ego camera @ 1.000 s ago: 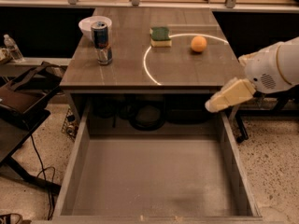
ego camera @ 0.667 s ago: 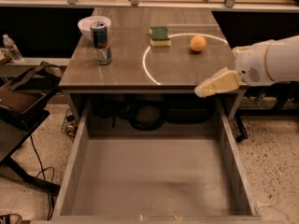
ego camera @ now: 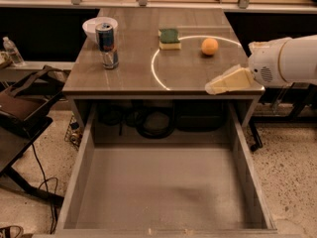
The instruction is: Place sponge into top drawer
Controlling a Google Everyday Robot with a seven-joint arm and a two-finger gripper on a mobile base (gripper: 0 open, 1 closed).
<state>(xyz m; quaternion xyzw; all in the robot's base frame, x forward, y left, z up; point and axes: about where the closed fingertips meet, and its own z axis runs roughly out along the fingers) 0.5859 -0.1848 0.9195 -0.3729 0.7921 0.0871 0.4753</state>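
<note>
On the table (ego camera: 129, 81) we see a can (ego camera: 107, 44) at left, the sponge (ego camera: 169, 38) mid-back, green side up, and a ball (ego camera: 209, 46) near its right. The drawer (ego camera: 158, 192) stands open below. The gripper (ego camera: 224, 83) hangs over the right front corner; whether it is spread we cannot tell.

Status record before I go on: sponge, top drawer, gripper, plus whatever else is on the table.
sponge: on the table, far side, green layer up, touching the painted white ring
top drawer: pulled open below the table's front edge; sponge not in it
gripper: over the table's front right corner, apart from the sponge
orange ball: right of the sponge, not touching it
can: upright, left side
white bowl: just behind the can
task step: sponge not yet picked up
</note>
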